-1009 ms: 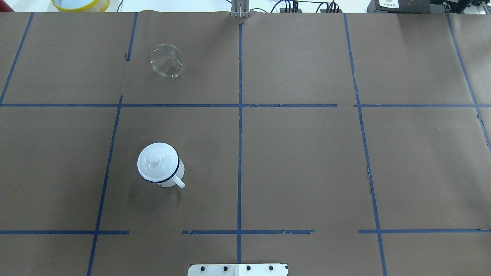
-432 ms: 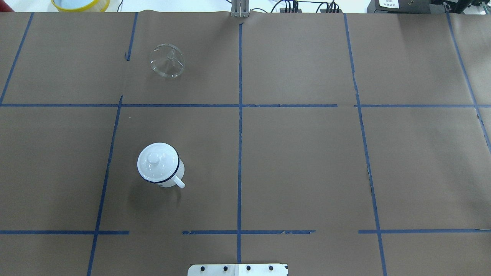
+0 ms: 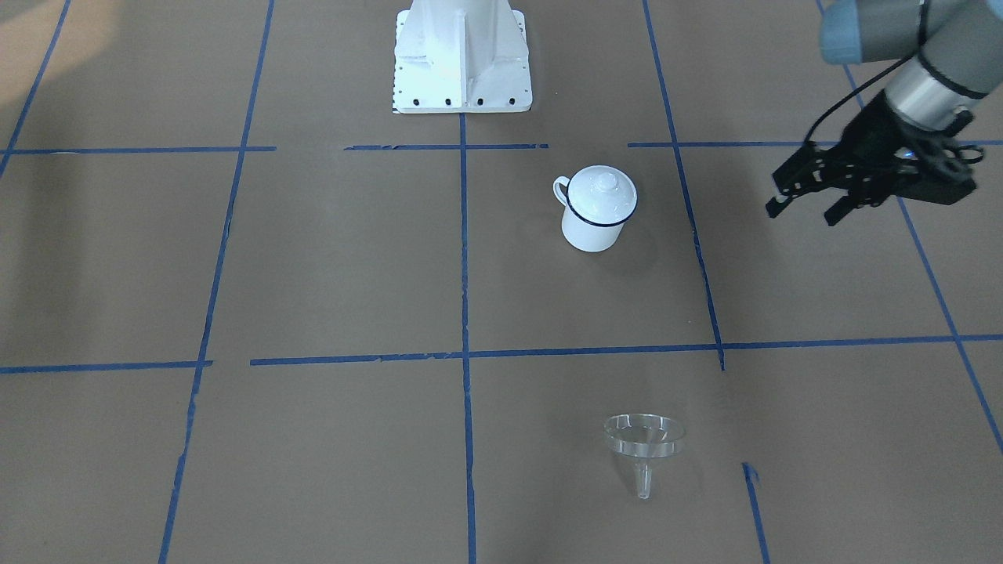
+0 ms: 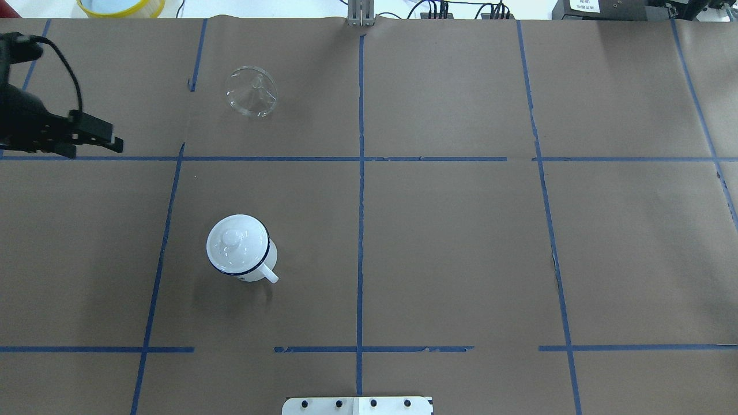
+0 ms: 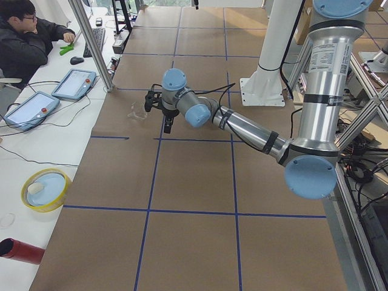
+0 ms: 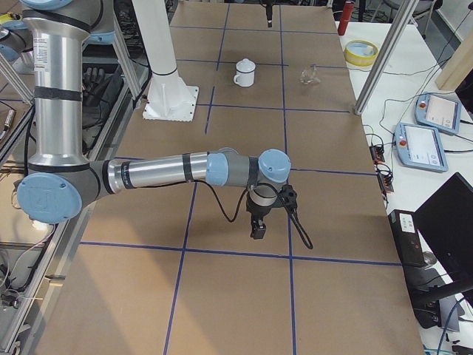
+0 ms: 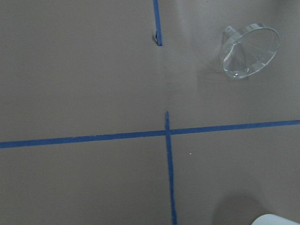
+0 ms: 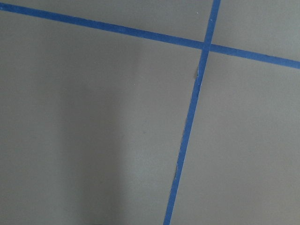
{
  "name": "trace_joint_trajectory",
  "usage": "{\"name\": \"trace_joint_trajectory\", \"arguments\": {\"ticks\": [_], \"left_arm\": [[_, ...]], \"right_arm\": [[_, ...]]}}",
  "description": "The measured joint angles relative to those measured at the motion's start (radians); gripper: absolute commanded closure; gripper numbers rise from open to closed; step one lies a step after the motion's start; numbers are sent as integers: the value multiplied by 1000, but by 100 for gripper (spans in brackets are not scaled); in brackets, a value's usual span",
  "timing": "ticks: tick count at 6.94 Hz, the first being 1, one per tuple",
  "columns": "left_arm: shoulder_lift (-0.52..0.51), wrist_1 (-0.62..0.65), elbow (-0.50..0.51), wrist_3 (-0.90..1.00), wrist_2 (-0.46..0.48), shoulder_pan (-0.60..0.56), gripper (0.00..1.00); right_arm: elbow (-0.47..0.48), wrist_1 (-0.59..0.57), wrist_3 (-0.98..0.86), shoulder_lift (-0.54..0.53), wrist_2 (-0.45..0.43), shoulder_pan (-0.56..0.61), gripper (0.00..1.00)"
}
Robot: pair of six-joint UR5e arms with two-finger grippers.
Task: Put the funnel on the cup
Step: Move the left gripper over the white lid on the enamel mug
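**Left claw open and clear of both parts, funnel not yet picked**

Left claw (image 3: 801, 211): jaws spread, nothing between them, hanging above the paper at the right edge of the front-facing view, well apart from both parts. Right claw (image 6: 259, 228): only the side view shows it, and it's open. It points down over bare paper, lower centre of that frame.

Funnel (image 3: 642, 440): clear, lying on its side at lower centre-right, spout towards the bottom of the frame. The left wrist view has it at upper right.

Cup (image 3: 595, 213): upright at upper centre, handle on its left. The knobbed lid (image 3: 602, 189) sits on its mouth.

Doing it well, my read:
- The lid blocks the mouth, so it probably has to come off by the knob first.
- Funnel: clear plastic, likely light and slippery. Pinch across the cone wall near the rim rather than the spout, and close gently so it doesn't roll.
- Turn it spout-down, centre it over the blue rim, lower straight, then release.

Surface: brown paper (image 4: 461, 242) gridded with blue tape (image 4: 360, 230), seams slightly lifted in places.

Room: white pedestal base (image 3: 462, 55) at top centre. The left side view shows an operator (image 5: 27, 42) seated upper left, two tablets (image 5: 74, 83) beside him, and a yellow-rimmed bowl (image 5: 45, 189) on the white bench.
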Motion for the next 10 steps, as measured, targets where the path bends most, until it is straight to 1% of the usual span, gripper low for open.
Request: {"name": "trace_joint_trajectory", "arguments": {"ticks": [1,2,3,4,7,8,10], "left_arm": [[-71,87,-6,-92,62,81,0],[-167,219,-5,-152,126,151,0],[-239,316,-1,-206,177,214,0],[-274,359,-2,-259,215,267,0],[-290,383,-15,-370,291,386,1],[-289,384,-22,-380,297,400,6],[-286,385,-30,-385,300,414,8]], "right_arm": [[0,0,0,0,0,0,0],[0,0,0,0,0,0,0],[1,0,0,0,0,0,0],[1,0,0,0,0,0,0],[1,0,0,0,0,0,0],[1,0,0,0,0,0,0],[0,0,0,0,0,0,0]]}}
